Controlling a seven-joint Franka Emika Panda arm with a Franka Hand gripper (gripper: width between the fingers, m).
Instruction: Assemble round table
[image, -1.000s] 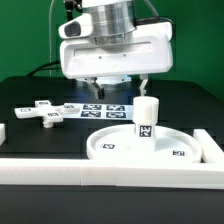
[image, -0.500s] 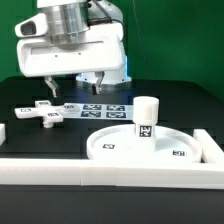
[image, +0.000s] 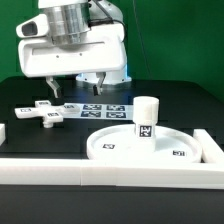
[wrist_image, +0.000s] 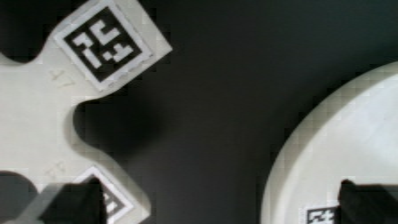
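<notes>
The large rimmed round disc (image: 118, 146) lies on the black table at the exterior view's right. The short cylindrical post (image: 146, 117) stands upright on it. The small cross-shaped foot (image: 40, 112) lies flat at the exterior view's left. My gripper (image: 77, 86) hangs open and empty above the table, between the foot and the disc, nearer the foot. In the wrist view the gripper (wrist_image: 214, 205) is over bare black table. The foot (wrist_image: 63, 85) with its tag is on one side and the disc's rim (wrist_image: 347, 140) on the other. The dark fingertips (wrist_image: 63, 208) touch nothing.
The marker board (image: 100, 107) lies flat behind the disc. Long white rails run along the front (image: 100, 172), with a short piece at the exterior view's right (image: 213, 148) and one at the left edge (image: 3, 132). A green wall stands behind.
The gripper has moved from above the marker board and post toward the exterior view's left, over the foot side. It has stayed still in the last half second. The parts have not moved.
</notes>
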